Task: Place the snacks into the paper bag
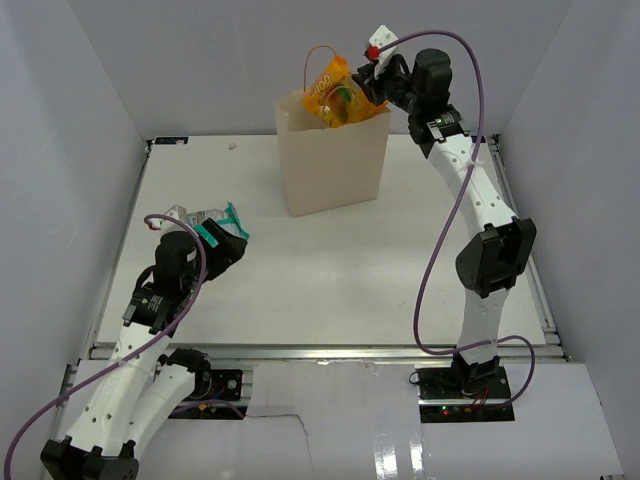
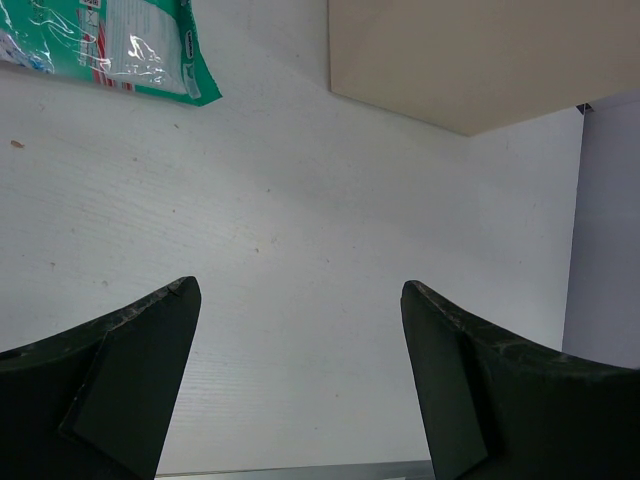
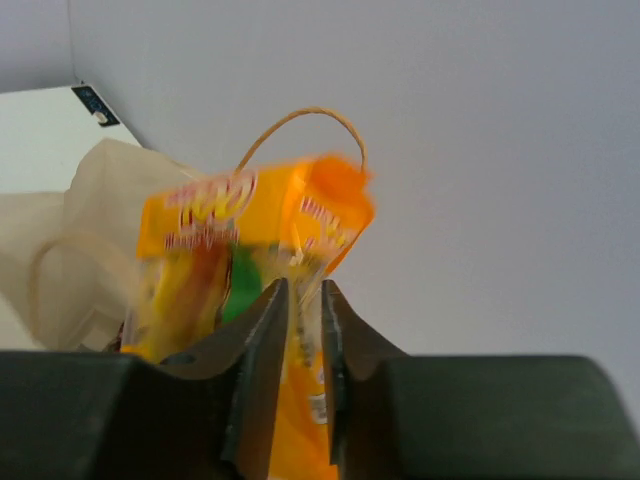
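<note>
Left gripper point(image 2: 300, 300): fingers spread wide with nothing between them, over bare surface.
Teal-and-white pouch point(image 2: 110, 45): lies flat on the surface just beyond the left gripper, not touching it. The left wrist view shows its glossy film and green edge. In the top view the pouch point(image 1: 200, 217) is partly hidden behind the left gripper point(image 1: 225, 245).
Pouch print: red and green marks, too small to read.
Surface point(image 1: 330, 270): matte white board with a metal rail along its near edge.
Paper bag point(image 1: 335, 160): stands upright at the far middle of the surface, mouth open. The left wrist view catches only one plain beige panel point(image 2: 470, 60).
Twine handle point(image 3: 305, 112): one thin loop arches above the bag's rim.
Orange-yellow pack point(image 1: 338, 95): sticks up out of the bag's mouth. Its lettering is blurred in the right wrist view.
Right gripper point(image 3: 302, 290): clamped on the pack's edge, above the bag's right rim.
Room: pale grey walls on three sides.
</note>
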Motion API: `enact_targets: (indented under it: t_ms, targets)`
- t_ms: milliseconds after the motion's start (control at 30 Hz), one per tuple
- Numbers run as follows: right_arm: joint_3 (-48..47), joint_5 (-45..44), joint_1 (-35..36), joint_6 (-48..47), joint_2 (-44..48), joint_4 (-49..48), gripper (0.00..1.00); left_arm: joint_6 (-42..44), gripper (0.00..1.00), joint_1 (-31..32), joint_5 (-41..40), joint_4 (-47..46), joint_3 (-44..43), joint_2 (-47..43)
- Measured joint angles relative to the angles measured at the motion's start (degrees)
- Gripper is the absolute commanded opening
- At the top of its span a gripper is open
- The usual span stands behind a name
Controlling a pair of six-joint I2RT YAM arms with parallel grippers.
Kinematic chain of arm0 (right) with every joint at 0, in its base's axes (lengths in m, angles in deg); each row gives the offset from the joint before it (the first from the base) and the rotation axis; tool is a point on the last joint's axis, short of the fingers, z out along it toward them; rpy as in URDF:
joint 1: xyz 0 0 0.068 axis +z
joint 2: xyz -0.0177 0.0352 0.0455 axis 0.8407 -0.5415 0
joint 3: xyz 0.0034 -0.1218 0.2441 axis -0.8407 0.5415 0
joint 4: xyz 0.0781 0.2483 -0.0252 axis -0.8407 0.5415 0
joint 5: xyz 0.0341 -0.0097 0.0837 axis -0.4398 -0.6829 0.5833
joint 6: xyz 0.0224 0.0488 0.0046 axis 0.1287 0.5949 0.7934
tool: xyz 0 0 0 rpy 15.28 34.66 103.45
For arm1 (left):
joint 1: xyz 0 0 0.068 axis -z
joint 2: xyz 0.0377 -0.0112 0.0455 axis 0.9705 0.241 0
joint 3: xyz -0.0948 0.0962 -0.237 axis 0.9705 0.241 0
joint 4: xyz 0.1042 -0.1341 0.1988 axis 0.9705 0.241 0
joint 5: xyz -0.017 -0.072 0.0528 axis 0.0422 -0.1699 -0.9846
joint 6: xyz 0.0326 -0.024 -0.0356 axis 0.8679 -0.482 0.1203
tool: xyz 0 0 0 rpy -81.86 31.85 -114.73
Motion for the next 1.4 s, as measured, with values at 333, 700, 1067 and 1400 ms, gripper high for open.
enact_targets:
  t_ms: [333, 700, 1067, 1400]
  targets:
    - [0.28, -0.13, -0.17, -1.11, 0.37, -4.33, 0.48, 1.55, 0.93, 0.0, 0.2, -0.63, -0.07, 3.45]
    - [12.83, 8.76, -7.87, 1.79, 15.89, 0.37, 0.77, 8.09, 0.93, 0.0, -1.44, -1.01, -5.86, 20.68]
    - [60.19, 20.35, -12.63, -6.23, 40.68, 15.23, 0.79, 15.87, 0.81, -0.04, -10.91, -5.16, -24.39, 55.3]
    - [77.9, 23.98, -15.04, -10.97, 52.5, 23.69, 0.77, 21.57, 0.56, -0.9, -15.47, -6.05, -36.13, 73.85]
